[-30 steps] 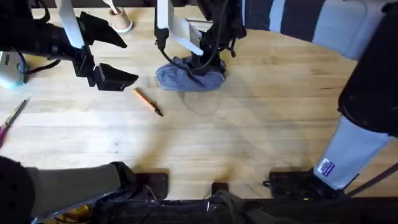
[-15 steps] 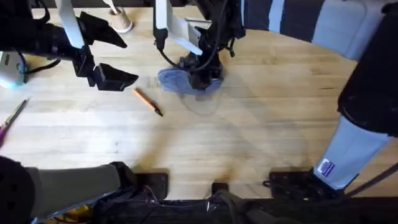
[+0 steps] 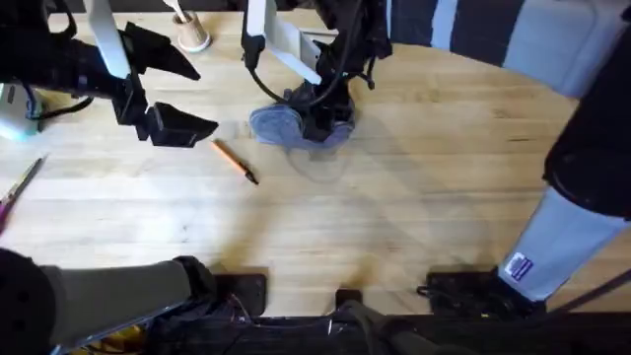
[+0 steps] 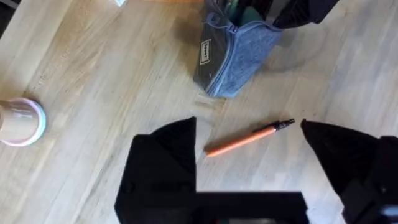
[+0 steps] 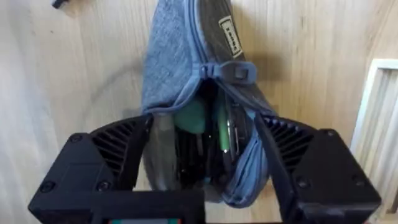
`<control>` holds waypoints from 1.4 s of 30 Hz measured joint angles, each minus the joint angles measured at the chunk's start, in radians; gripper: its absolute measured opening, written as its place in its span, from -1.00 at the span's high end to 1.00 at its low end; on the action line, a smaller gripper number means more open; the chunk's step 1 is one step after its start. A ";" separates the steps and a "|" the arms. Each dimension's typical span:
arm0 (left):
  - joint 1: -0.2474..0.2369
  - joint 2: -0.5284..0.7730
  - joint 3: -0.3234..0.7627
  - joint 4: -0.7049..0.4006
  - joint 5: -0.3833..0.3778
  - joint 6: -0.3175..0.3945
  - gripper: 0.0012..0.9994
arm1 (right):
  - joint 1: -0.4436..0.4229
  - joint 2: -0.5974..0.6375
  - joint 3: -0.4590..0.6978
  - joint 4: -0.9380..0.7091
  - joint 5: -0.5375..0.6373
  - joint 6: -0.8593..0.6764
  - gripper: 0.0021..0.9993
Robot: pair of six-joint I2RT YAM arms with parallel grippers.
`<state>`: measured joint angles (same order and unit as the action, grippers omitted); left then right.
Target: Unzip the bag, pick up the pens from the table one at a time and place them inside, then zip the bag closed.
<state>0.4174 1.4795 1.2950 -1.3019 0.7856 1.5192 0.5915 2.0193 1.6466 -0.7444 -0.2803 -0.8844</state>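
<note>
The blue-grey bag [image 3: 281, 125] lies at the back middle of the table [image 3: 394, 217], its near end resting on the wood. My right gripper [image 3: 320, 116] is open around its open end. In the right wrist view the bag [image 5: 171, 68] bulges between my fingers [image 5: 115, 155], the zipper pull [image 5: 233, 71] sits partway along, and green and dark pens [image 5: 193, 118] show inside. One orange pen [image 3: 234, 161] with a black tip lies on the wood left of the bag. My left gripper [image 3: 170, 91] hangs open just left of it, and the pen [image 4: 249, 138] lies between its fingers [image 4: 165, 158] in the left wrist view.
A small cup [image 3: 190, 35] stands at the back left. A white frame [image 3: 314, 44] lies behind the bag. A pink-handled tool [image 3: 18, 187] and a pale blue-white device [image 3: 14, 113] sit at the left edge. Bare wood stretches to the front and right.
The bag has stayed resting on the table, hardly changed, as my right gripper opened. The left arm and the orange pen have hardly moved.
</note>
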 joint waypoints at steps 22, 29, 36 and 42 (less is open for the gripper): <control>0.182 -0.243 0.035 -0.257 -0.024 0.000 -0.99 | -0.001 -0.348 0.000 -0.072 0.013 0.460 -1.00; 0.181 -0.228 0.035 -0.173 -0.074 -0.208 -0.99 | -0.040 -0.355 0.000 -0.065 0.056 0.553 -1.00; 0.164 -0.228 0.035 0.008 -0.213 -0.742 -0.99 | -0.128 -0.406 0.000 -0.021 0.088 0.625 -1.00; 0.148 -0.220 0.035 0.010 -0.095 -1.034 -0.99 | -0.149 -0.415 0.000 -0.016 0.098 0.656 -1.00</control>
<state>0.5652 1.2598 1.3300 -1.2918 0.6910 0.4848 0.4423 1.6039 1.6466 -0.7609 -0.1822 -0.2280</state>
